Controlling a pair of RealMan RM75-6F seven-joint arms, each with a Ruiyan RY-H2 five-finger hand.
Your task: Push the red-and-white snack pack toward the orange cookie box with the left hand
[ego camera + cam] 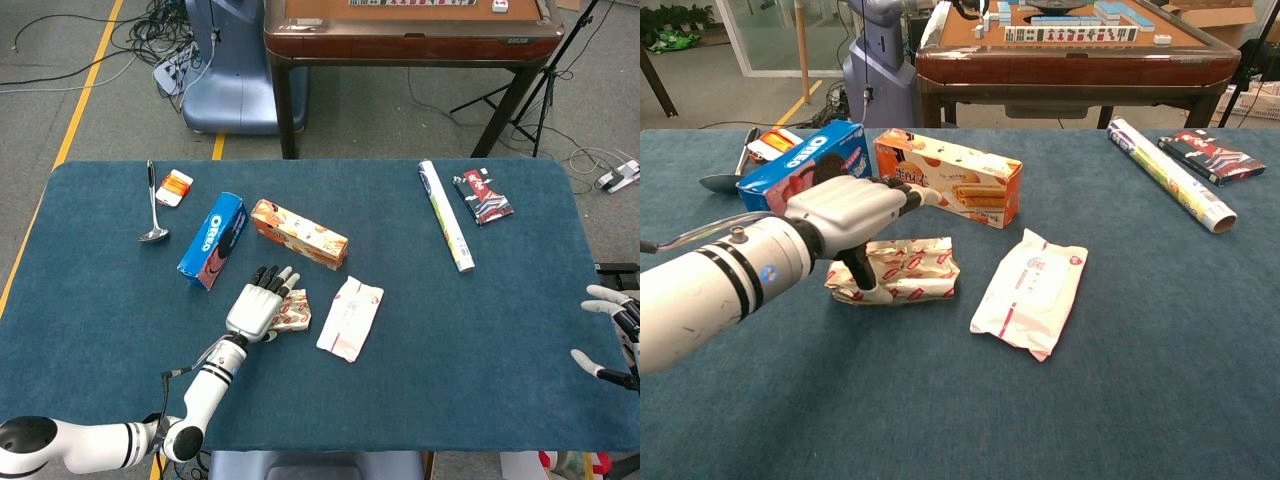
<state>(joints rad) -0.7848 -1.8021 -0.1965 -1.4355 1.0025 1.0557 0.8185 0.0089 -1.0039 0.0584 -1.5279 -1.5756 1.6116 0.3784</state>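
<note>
The red-and-white snack pack [910,270] [293,313] lies crumpled on the blue cloth, just in front of the orange cookie box [948,177] [298,234]. My left hand [852,212] [258,305] rests over the pack's left part, fingers stretched flat toward the box and thumb down against the pack's near side. It grips nothing. A narrow strip of cloth separates pack and box. My right hand [612,335] hovers at the table's right edge with fingers spread, holding nothing.
A blue Oreo box [803,166] stands left of the cookie box. A white wet-wipe pack [1030,291] lies right of the snack pack. A ladle [152,205], small orange packet [175,186], foil roll [445,214] and dark red packet [483,196] sit further off.
</note>
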